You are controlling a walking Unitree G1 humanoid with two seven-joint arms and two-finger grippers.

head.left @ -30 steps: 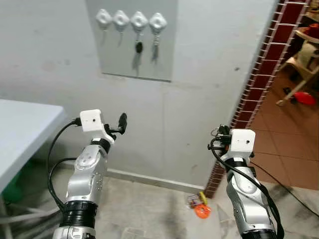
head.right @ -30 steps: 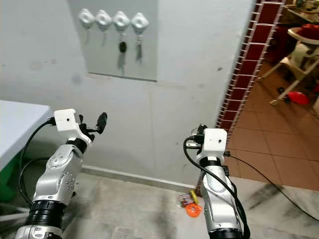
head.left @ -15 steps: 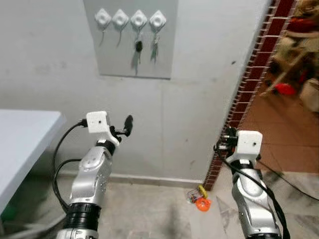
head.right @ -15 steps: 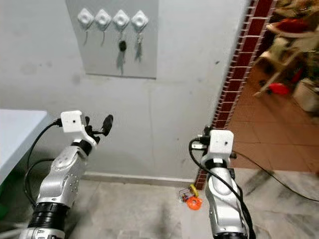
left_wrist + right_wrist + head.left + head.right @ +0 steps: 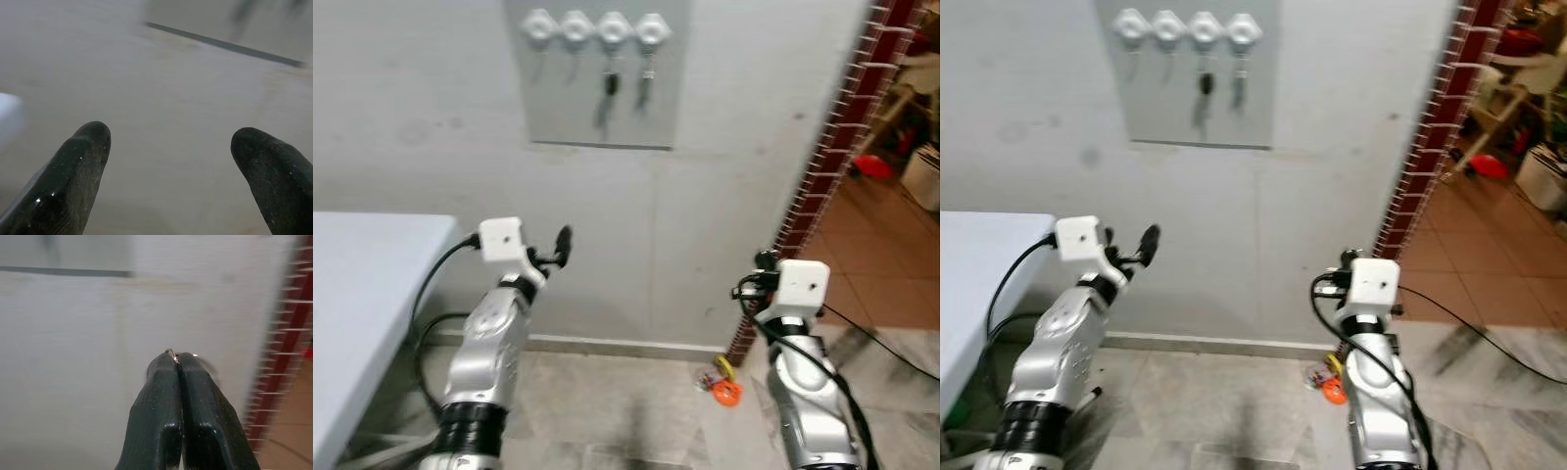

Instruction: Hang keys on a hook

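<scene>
Up front, the right gripper (image 5: 177,363) pinches a thin key ring (image 5: 170,352); the left gripper (image 5: 168,147) is spread, facing the wall (image 5: 431,117).

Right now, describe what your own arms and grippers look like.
Both arms are jointed silver metal with black bands. A white box sits at each wrist, with looping black cables. The left gripper and right gripper each have two long, rounded black fingers.

Matt black rubbery fingers (image 5: 178,406), glinting metal ring (image 5: 171,352) pinched at their tips (blurred), smooth matt painted wall (image 5: 1332,176) ahead, glossy red tiles (image 5: 1420,157) beside
</scene>
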